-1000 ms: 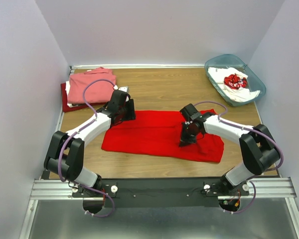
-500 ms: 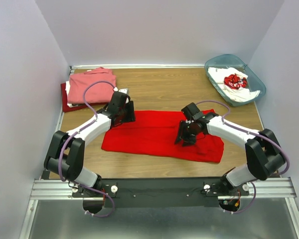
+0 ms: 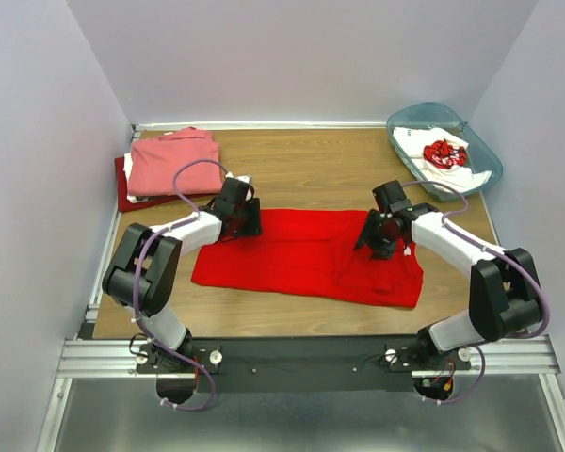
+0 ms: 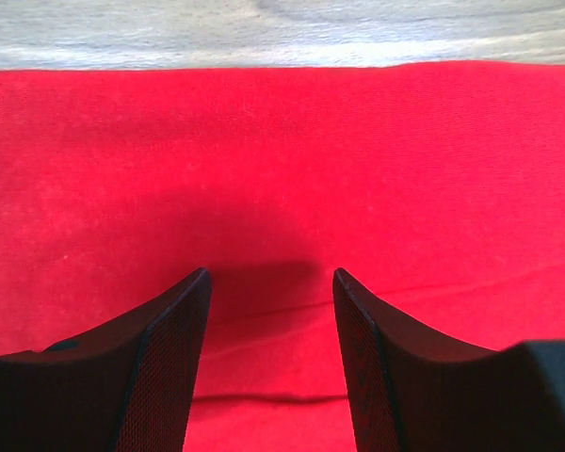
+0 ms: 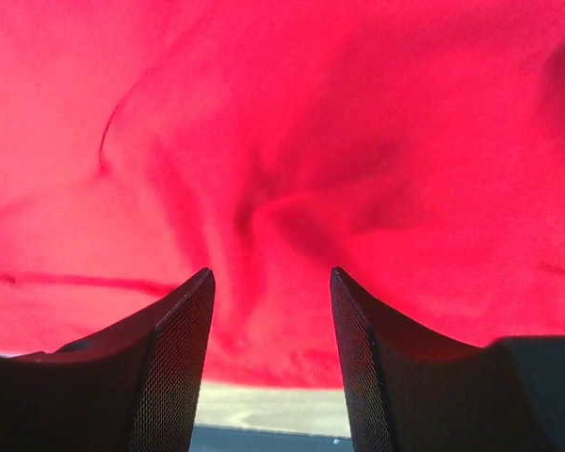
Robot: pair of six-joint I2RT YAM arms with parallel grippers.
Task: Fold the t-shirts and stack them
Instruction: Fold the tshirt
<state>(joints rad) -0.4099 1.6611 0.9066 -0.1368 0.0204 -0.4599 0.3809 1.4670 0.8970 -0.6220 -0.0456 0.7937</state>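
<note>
A bright red t-shirt (image 3: 297, 254) lies folded into a long band across the middle of the table. My left gripper (image 3: 248, 219) hovers over its far left corner, open, with only flat red cloth (image 4: 282, 188) between the fingers. My right gripper (image 3: 378, 235) hangs above the shirt's rumpled right part, open and empty; wrinkled red cloth (image 5: 282, 188) fills its view. A salmon-pink t-shirt (image 3: 174, 167) lies folded on a darker red one (image 3: 124, 188) at the back left. A white t-shirt with red print (image 3: 441, 153) sits in the bin.
A translucent teal bin (image 3: 482, 179) stands at the back right corner. White walls close in the table on three sides. The arms' mounting rail (image 3: 301, 356) runs along the near edge.
My right gripper opened, let go of the red shirt and moved back and to the right. The left gripper shifted slightly right along the shirt's far edge.
</note>
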